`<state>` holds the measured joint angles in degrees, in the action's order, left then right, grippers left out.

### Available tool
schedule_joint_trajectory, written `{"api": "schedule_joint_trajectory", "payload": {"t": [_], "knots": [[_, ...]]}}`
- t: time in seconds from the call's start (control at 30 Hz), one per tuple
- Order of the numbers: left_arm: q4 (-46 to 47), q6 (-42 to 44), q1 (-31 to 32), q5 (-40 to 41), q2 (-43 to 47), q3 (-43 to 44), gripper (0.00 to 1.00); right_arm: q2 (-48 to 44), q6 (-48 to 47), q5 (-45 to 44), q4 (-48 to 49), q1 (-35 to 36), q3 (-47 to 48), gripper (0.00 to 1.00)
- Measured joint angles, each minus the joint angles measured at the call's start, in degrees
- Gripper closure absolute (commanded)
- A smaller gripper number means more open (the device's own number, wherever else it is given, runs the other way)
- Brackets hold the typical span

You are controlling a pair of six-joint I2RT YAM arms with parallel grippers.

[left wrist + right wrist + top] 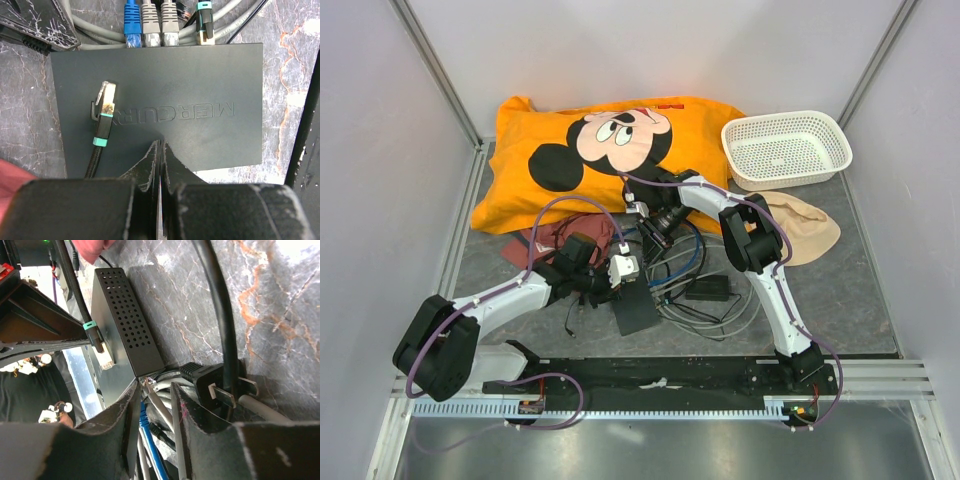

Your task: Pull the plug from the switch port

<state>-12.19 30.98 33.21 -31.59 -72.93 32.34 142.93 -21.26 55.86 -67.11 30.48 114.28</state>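
Note:
The switch (200,80) is a flat dark grey box marked MERCURY; it also shows in the top view (640,315). Along its far edge sit a blue plug (131,22), two grey plugs (150,25) and a black plug with a teal band (204,22) in the port row. A loose black cable with a teal band and gold plug (106,100) lies on the switch's top. My left gripper (160,143) is shut and empty, its tips over the switch. My right gripper (156,385) is open at the switch's port corner, with grey and blue cables (150,440) between its fingers.
A black power plug (210,385) and thick black cable (220,315) lie beside the right fingers. A black adapter brick (708,290) sits among coiled cables. An orange Mickey pillow (610,150), white basket (785,148), beige cloth (805,225) and maroon cloth (552,240) lie around.

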Motion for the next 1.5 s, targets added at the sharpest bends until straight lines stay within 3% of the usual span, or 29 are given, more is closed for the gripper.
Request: {"api": "schedule_joint_trajectory", "payload": {"t": [0.27, 0.5, 1.5], "knots": [[0.44, 0.02, 0.0, 0.02, 0.0, -0.15, 0.98, -0.02, 1.42, -0.87, 0.48, 0.13, -0.24, 0.75], [1.01, 0.02, -0.02, 0.11, 0.0, -0.17, 0.98, -0.02, 1.53, -1.25, 0.52, 0.17, -0.24, 0.99], [6.71, -0.02, 0.04, 0.26, 1.49, -3.69, 0.98, -4.24, -8.5, -15.3, -1.29, 2.64, 0.5, 1.0]]}}
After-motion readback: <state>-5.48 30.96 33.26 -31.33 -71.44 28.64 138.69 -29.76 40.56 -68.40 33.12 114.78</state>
